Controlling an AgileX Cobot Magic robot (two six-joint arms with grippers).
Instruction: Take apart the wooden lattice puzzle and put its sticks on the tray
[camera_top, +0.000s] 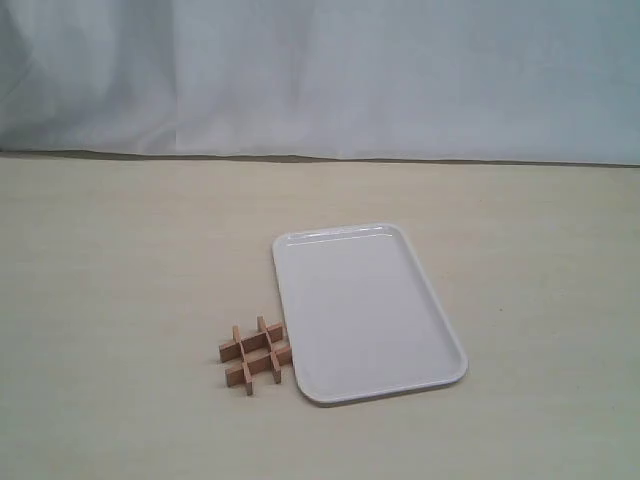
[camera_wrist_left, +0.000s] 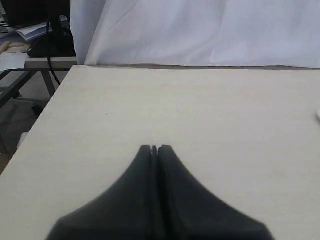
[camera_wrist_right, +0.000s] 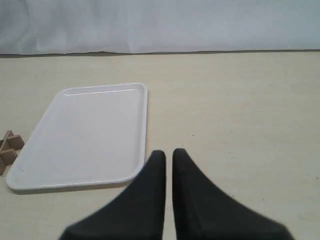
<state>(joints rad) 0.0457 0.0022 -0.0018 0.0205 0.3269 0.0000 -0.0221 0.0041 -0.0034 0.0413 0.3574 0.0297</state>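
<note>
Left pincer: we see the left gripper closed, its two dark fingers pressed tip to tip with nothing between them. It hangs over bare table.

Table: we see a pale, cream-coloured table bearing both task things. A light cloth hangs behind it at 12 o'clock.

Puzzle: we find the wooden puzzle at about 7 o'clock from the middle of the exterior view. It lies flat on the table, off the tray.

Sticks: we count four reddish-brown sticks, two crossing two in a hash shape, all locked together.

Puzzle and tray: the puzzle sits at 8 o'clock of the tray, right at its near left corner. We cannot tell whether the stick ends touch the rim.

Tray: we see the white tray at about 5 o'clock from the middle, its long sides running from 11 to 5 o'clock.

Right pincer: we see the right gripper nearly closed, a thin slit between its fingers and nothing in it. The tray lies just beside its tips, and a corner of the puzzle shows beyond the tray.
</note>
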